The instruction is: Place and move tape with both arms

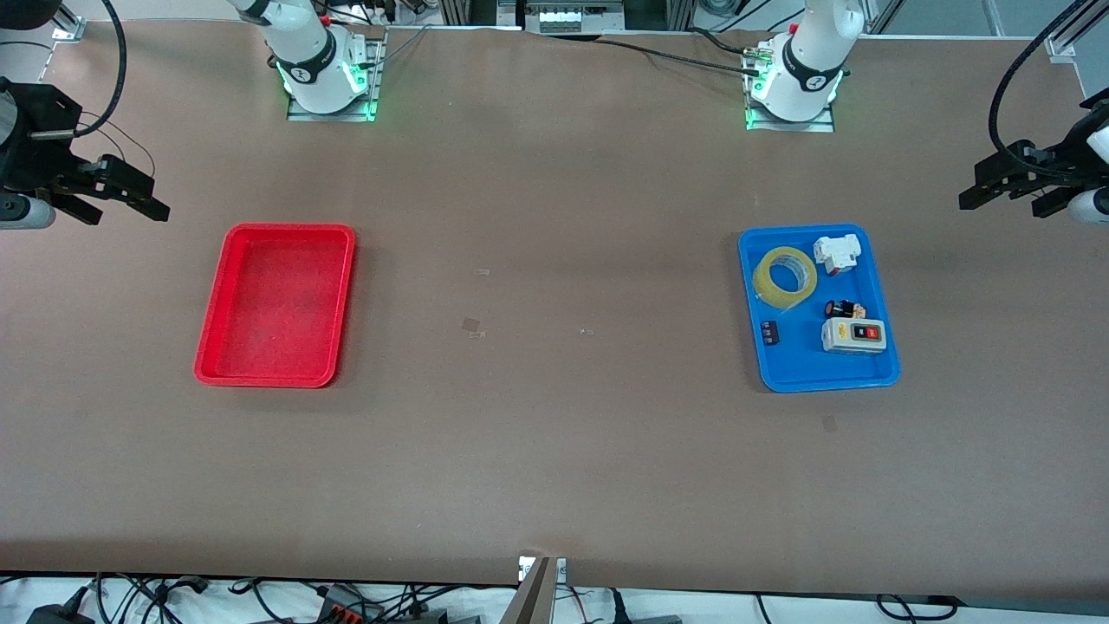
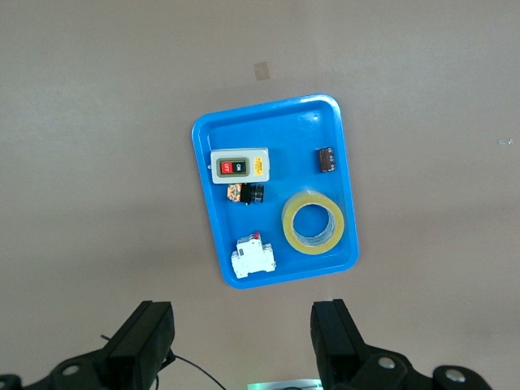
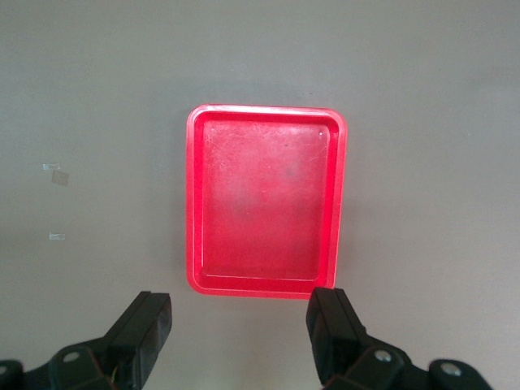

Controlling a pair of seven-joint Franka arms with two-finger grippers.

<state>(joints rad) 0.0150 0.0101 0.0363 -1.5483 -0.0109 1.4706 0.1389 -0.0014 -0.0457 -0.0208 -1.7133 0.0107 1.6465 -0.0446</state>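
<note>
Tape (image 1: pixel 785 276) lies in blue tray (image 1: pixel 875 374) near the desk's left-arm edge, ungrasped; left pincer (image 1: pixel 1009 189) and right pincer (image 1: pixel 113 198) hang apart over opposite edges, awaiting pickup.

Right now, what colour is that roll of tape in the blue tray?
The tape is translucent yellowish with a pale inner core; the left wrist view shows it best.

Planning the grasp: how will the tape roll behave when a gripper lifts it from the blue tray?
The tape lies flat in the blue tray, so it probably won't roll until tipped on edge. Its thick ring looks stiff enough to pinch across the wall. The glossy surface may be slippery.
</note>
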